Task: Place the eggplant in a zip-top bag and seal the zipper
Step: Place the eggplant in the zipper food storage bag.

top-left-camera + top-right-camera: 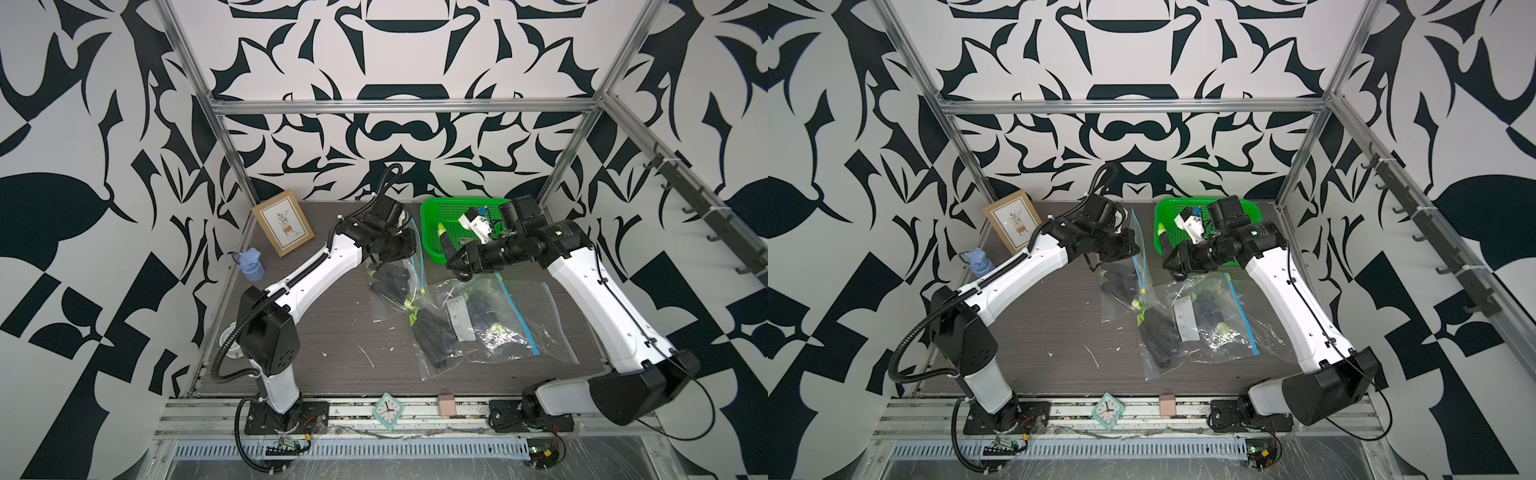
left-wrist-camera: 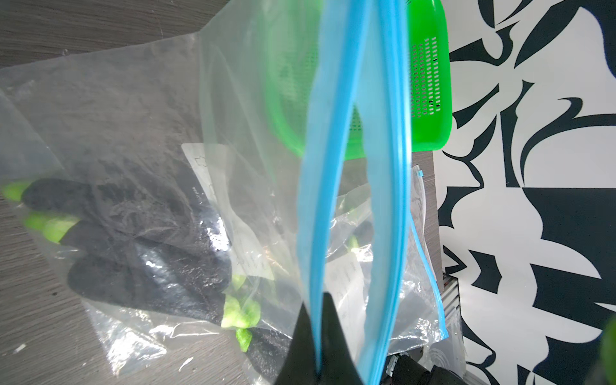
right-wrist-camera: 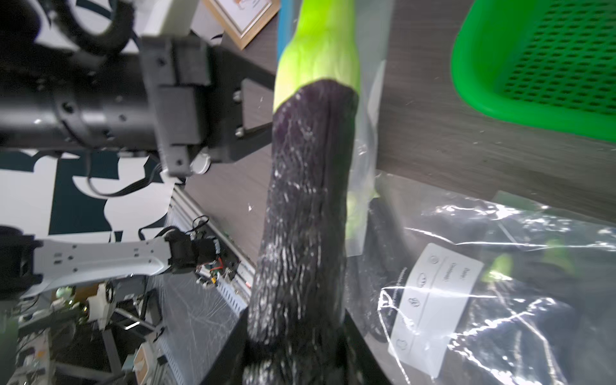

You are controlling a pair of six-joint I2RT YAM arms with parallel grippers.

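My left gripper (image 2: 321,300) is shut on one blue zipper strip (image 2: 320,200) of a clear zip-top bag (image 1: 390,291) and holds its mouth up and apart. Dark eggplants (image 2: 133,250) with green stems lie inside that bag. In both top views the left gripper (image 1: 409,245) (image 1: 1133,249) sits just left of the raised bag edge. My right gripper (image 1: 455,262) (image 3: 296,333) is shut on the dark purple eggplant (image 3: 306,200) (image 1: 446,245), held in the air just right of the bag mouth, green stem pointing away from the gripper.
A green basket (image 1: 432,212) stands at the back right. Other clear bags with eggplants (image 1: 490,320) lie on the table under the right arm. A picture frame (image 1: 282,227) and a blue object (image 1: 250,266) stand at the left; a small clock (image 1: 388,409) sits at the front edge.
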